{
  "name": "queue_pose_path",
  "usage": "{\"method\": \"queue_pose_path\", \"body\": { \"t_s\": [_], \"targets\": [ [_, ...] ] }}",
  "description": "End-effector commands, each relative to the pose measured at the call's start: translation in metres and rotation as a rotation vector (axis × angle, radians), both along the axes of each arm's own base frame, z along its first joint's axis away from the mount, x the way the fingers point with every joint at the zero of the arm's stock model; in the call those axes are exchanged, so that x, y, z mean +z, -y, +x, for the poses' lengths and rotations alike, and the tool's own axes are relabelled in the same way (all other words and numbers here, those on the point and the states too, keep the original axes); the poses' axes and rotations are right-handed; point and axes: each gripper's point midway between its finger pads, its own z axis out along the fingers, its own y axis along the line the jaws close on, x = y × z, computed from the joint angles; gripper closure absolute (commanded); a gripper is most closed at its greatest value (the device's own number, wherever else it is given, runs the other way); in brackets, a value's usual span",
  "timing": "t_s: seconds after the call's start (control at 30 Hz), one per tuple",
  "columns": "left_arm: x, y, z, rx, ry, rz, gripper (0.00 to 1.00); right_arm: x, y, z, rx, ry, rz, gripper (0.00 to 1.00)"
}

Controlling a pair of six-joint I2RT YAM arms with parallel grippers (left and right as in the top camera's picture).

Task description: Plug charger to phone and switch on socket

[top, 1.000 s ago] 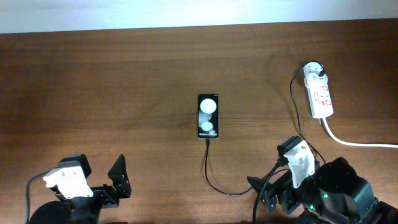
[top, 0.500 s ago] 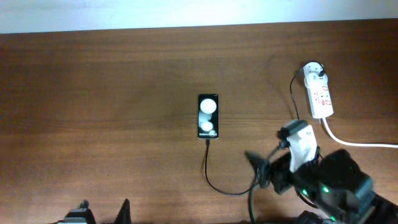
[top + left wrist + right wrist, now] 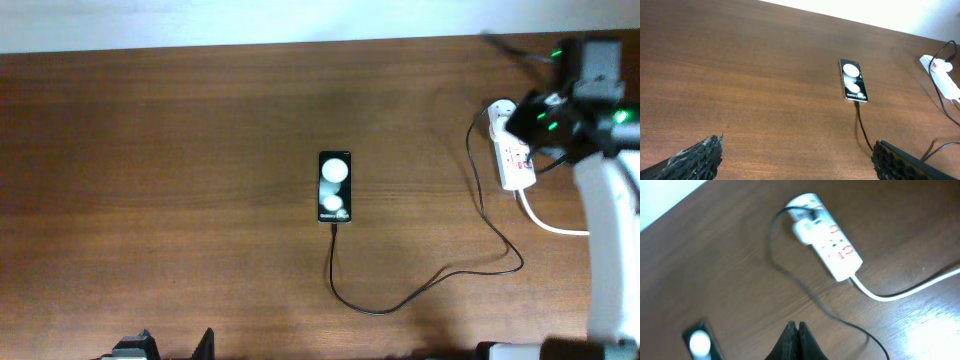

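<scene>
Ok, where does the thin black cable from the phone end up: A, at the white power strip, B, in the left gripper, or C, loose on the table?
A: the cable leaves the phone and loops round to the far end of the power strip.

From overhead we look straight down on the desk [image 3: 200,150], high enough to take in a broad stretch of it, its far edge along the top; the phone [image 3: 335,187] sits mid-frame and the socket [image 3: 516,158] upper right; from the left wrist we look low and slantwise across the desk toward that far edge, the left jaws in the bottom corners; the right wrist camera hangs nearer, looking steeply down past the right jaws at the socket, the phone blurred at lower left; all three views share both.
</scene>
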Motion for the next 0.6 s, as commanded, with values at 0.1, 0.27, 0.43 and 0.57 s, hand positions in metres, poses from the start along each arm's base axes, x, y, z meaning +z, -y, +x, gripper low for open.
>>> {"method": "queue_pose_path", "body": {
  "t_s": [0.1, 0.27, 0.43, 0.57],
  "targets": [
    [0.001, 0.001, 0.0, -0.004, 0.007, -0.015, 0.01, -0.091, 0.085, 0.041, -0.191, -0.102, 0.204, 0.96],
    [0.001, 0.001, 0.0, -0.004, 0.007, -0.015, 0.01, -0.168, 0.098, 0.068, -0.199, -0.175, 0.284, 0.96],
    [0.001, 0.001, 0.0, -0.004, 0.007, -0.015, 0.01, -0.192, 0.106, 0.087, -0.185, -0.148, 0.273, 0.96],
    [0.001, 0.001, 0.0, -0.004, 0.007, -0.015, 0.01, -0.203, 0.11, 0.097, -0.182, -0.126, 0.266, 0.96]
  ]
}}
